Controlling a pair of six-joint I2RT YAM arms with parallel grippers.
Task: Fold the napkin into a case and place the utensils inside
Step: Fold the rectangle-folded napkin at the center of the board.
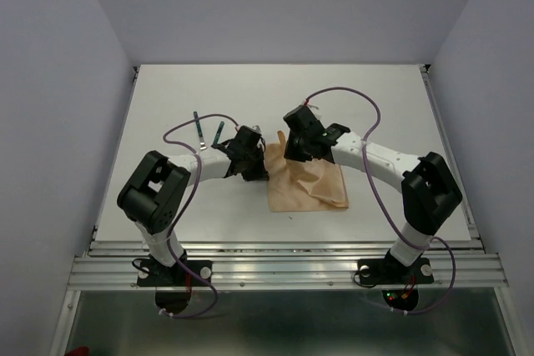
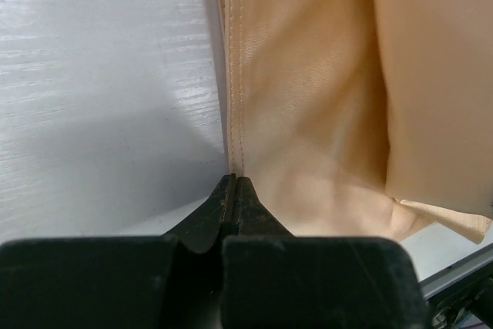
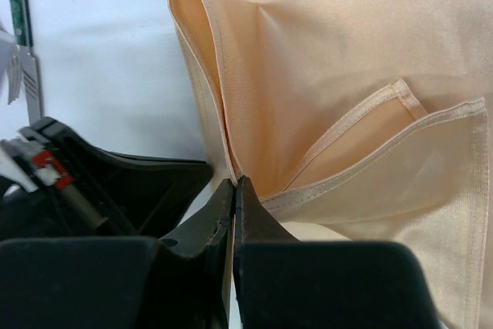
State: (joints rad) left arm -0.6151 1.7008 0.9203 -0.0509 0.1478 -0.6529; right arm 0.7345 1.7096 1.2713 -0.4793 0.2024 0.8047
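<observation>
The peach-tan napkin lies partly folded and rumpled on the white table, between the two arms. My left gripper is shut on its hemmed left edge; in the left wrist view the hem runs straight into the closed tips. My right gripper is shut on the same side of the napkin, with cloth pinched between its tips and a folded corner flap beside them. Two utensils with dark green handles lie left of the grippers. One green handle and a fork's tines show in the right wrist view.
The left gripper's black body sits close to the right gripper's left side. Grey walls enclose the table on three sides. A metal rail runs along the near edge, where both arm bases stand.
</observation>
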